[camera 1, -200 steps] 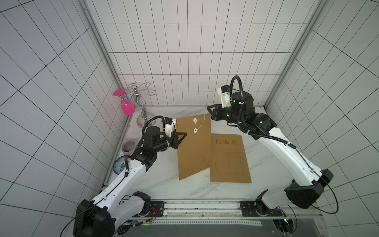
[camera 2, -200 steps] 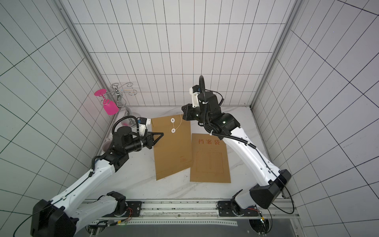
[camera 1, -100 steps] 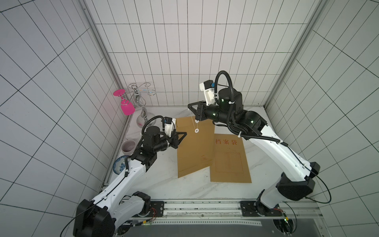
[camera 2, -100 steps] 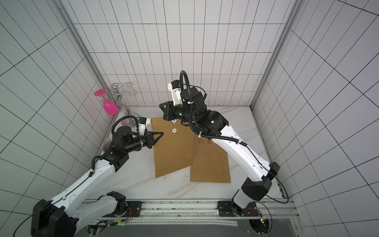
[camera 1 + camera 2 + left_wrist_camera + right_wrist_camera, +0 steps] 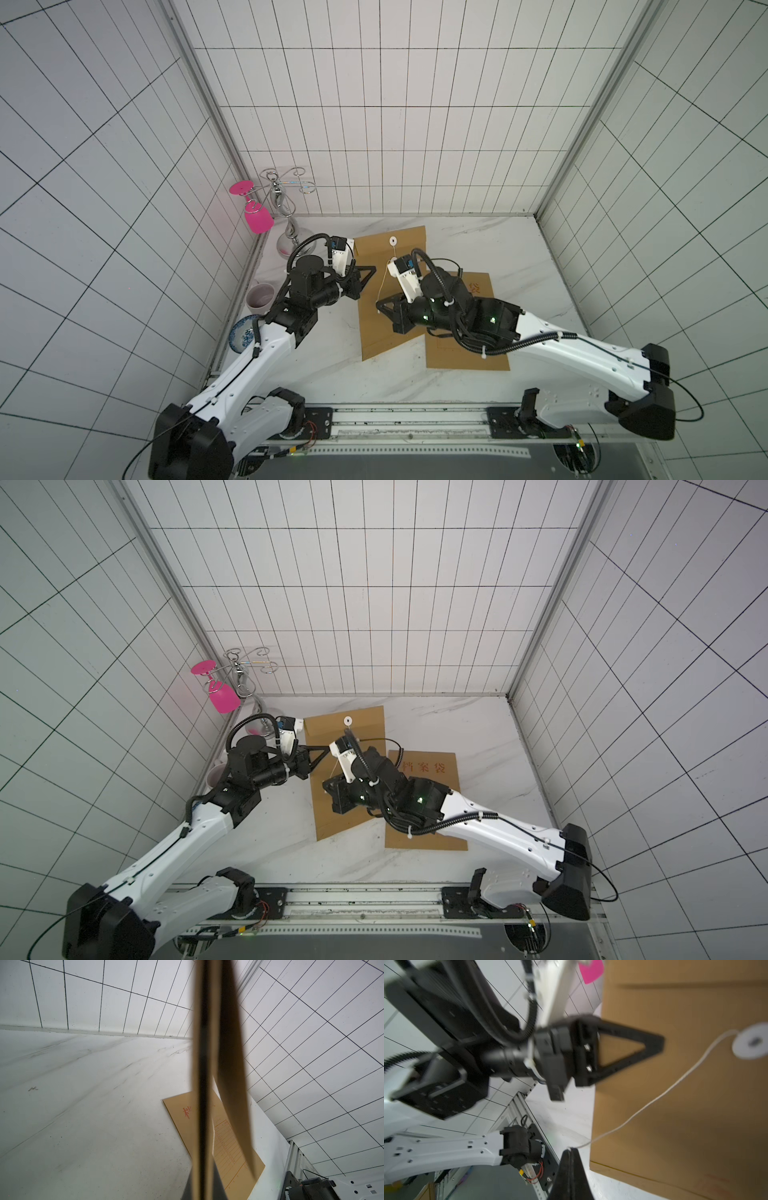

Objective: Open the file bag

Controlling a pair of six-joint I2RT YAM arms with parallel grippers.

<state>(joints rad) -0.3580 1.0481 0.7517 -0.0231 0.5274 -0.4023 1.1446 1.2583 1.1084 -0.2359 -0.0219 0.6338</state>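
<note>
String (image 5: 654, 1101) is sitting pinched at the very tip of the right gripper (image 5: 570, 1150), whose jaws are pressing together on it. From that tip the string is curving away across the brown face of the file bag (image 5: 685, 1105) to the white disc (image 5: 751, 1043) below the flap. Just past the right gripper, the left gripper (image 5: 660, 1042) is clamping the bag's side edge, its jaws squeezing the paper. The left wrist view is showing that edge only as a blur between them. Behind the right gripper, under its arm, a second envelope (image 5: 465, 357) with red characters is lying flat on the table (image 5: 478, 237), and a corner of the bag is overlapping it. Well beyond the left gripper, by the wall, a pink glass (image 5: 258, 220) is hanging upside down from a metal stand (image 5: 286, 208)
</note>
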